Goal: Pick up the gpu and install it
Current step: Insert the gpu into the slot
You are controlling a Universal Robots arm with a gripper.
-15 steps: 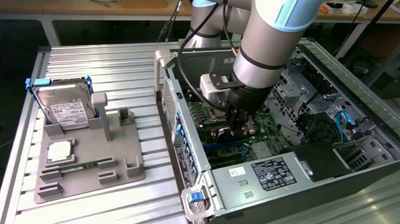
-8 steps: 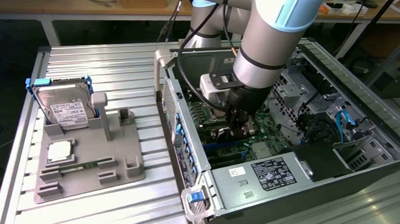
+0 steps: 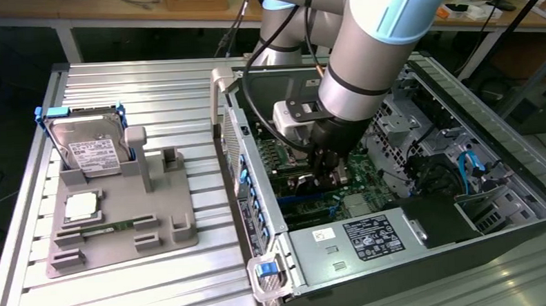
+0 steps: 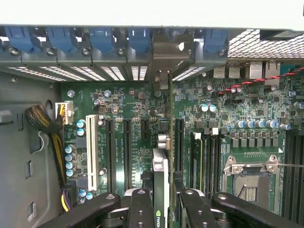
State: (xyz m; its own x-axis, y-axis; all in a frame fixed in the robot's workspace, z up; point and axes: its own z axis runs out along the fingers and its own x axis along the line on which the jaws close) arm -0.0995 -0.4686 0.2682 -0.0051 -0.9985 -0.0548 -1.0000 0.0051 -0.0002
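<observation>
The gpu shows edge-on as a thin dark strip running across the green motherboard. Its silvery end bracket sits at the case's rear slot openings. My gripper is shut on the gpu, with one black finger on each side of the card. The card stands upright between the long black expansion slots. I cannot tell whether its edge is in a slot. In the exterior view my gripper reaches down into the open computer case, low over the motherboard.
Blue slot clips line the rear wall, and a white slot and the processor socket flank the card. The power supply fills the case's near end. On the exterior view's left, a grey holder carries a hard drive.
</observation>
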